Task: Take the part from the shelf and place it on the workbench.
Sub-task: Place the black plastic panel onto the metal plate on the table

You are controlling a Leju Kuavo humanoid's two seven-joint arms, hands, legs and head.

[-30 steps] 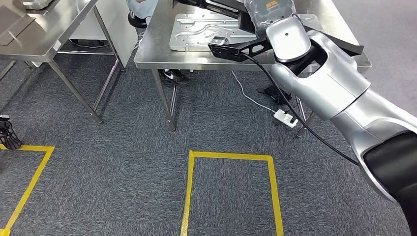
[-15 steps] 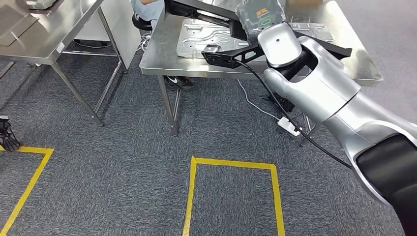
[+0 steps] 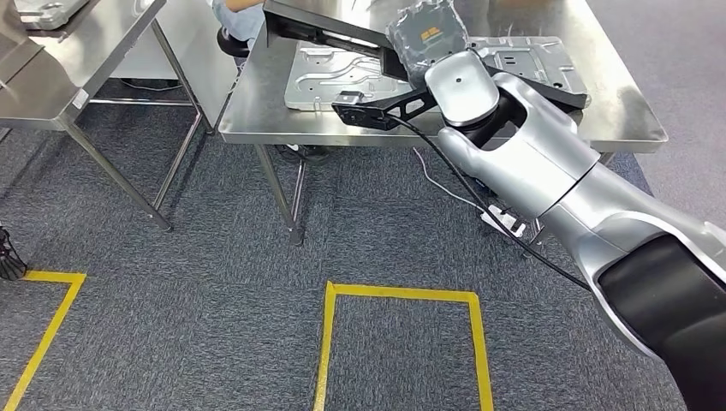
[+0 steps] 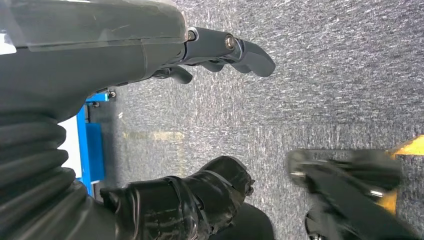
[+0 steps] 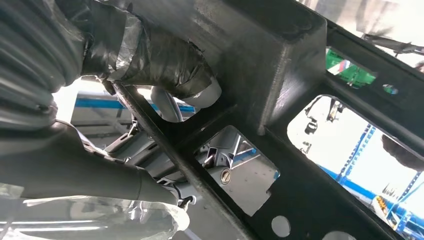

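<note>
My right hand (image 3: pixel 425 36), under a clear plastic cover, grips a long black frame part (image 3: pixel 321 32) above the steel workbench (image 3: pixel 257 116). The part runs from the bench's far left side across to its right side (image 3: pixel 565 94). In the right wrist view my taped thumb (image 5: pixel 160 65) wraps around the black frame (image 5: pixel 280 55), which has cut-out openings and round holes. My left hand (image 4: pixel 125 55) hangs over the grey carpet with its fingers (image 4: pixel 235 47) apart and nothing in it.
One silver stamped plate lies on the workbench under the part. A person (image 3: pixel 235 17) sits behind the bench. A second steel table (image 3: pixel 86 60) stands at the left. A power strip (image 3: pixel 505 223) and yellow floor tape (image 3: pixel 398 295) lie on the carpet.
The camera has shifted, and more of the workbench shows. My right arm has carried the black part further left over the bench. The hold on the part is unchanged.
</note>
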